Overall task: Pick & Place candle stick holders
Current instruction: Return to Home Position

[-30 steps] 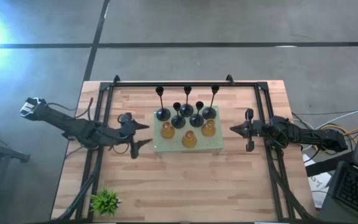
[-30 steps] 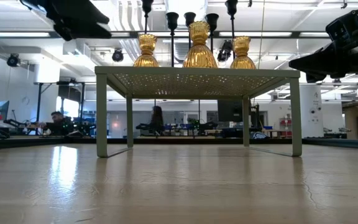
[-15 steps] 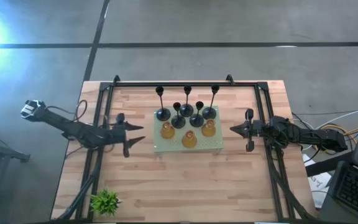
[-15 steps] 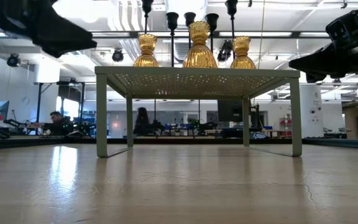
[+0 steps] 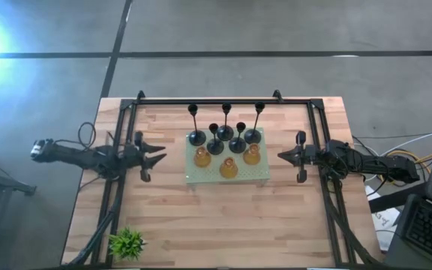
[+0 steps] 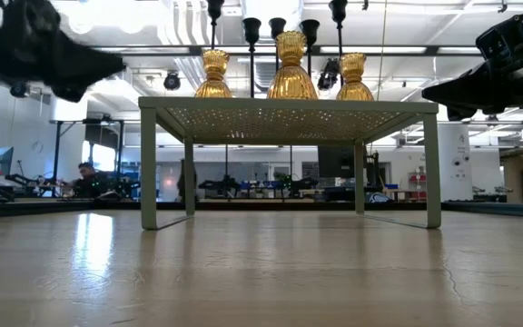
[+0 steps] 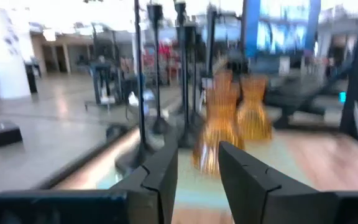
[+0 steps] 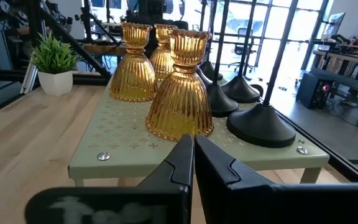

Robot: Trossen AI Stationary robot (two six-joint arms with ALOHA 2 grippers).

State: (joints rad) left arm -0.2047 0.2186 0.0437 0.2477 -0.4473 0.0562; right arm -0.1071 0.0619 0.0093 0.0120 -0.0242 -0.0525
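Candle stick holders stand on a green shelf atop wooden table.

left tool slightly parted, right tool pinched closed, both arms outstretched

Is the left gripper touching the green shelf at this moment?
Apart. The high view shows a strip of bare tabletop between the left gripper and the left edge of the shelf. The gripper is open and holds nothing.
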